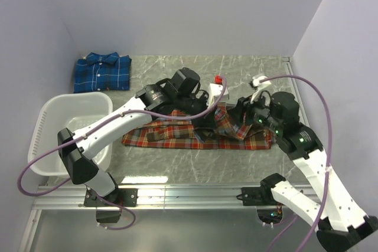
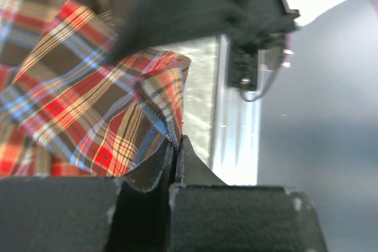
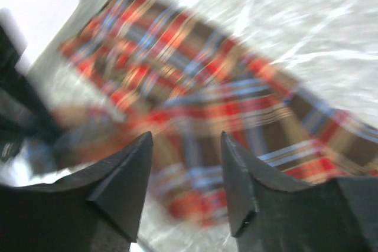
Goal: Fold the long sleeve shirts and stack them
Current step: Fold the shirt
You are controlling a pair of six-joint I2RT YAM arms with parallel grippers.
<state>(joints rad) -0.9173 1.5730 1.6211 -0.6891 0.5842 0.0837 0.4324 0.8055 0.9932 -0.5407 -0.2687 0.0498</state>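
White basket (image 1: 47, 116) sits at the near left of the table (image 1: 236, 69); all positions are taken from it. Red plaid shirt (image 1: 177, 135) lies to the right of the basket, just off its right wall, spread in a long low band running away from the basket across the table's middle. Its end nearer the basket lies flat. Its far end is bunched and lifted into a rumpled peak. Blue plaid shirt (image 1: 101, 73) lies beyond the basket, toward the back wall, near the basket's far rim. It is folded into a neat rectangle, collar up, well apart from the red one. Left gripper (image 1: 207, 123) reaches past the basket's right side and holds a fold of the red shirt well above the table, about midway along it. In the left wrist view the jaws are clamped together on a fold of the red shirt (image 2: 71, 98), with a dark inner edge of cloth pinched between the fingertips and the plaid hanging up and away to one side. Right gripper (image 1: 239, 116) is farther from the basket, at the shirt's raised far end. In the right wrist view its jaws stand apart with nothing between them, and the red plaid (image 3: 236, 104) is blurred below on the table. Whether its fingers touch the cloth cannot be told.
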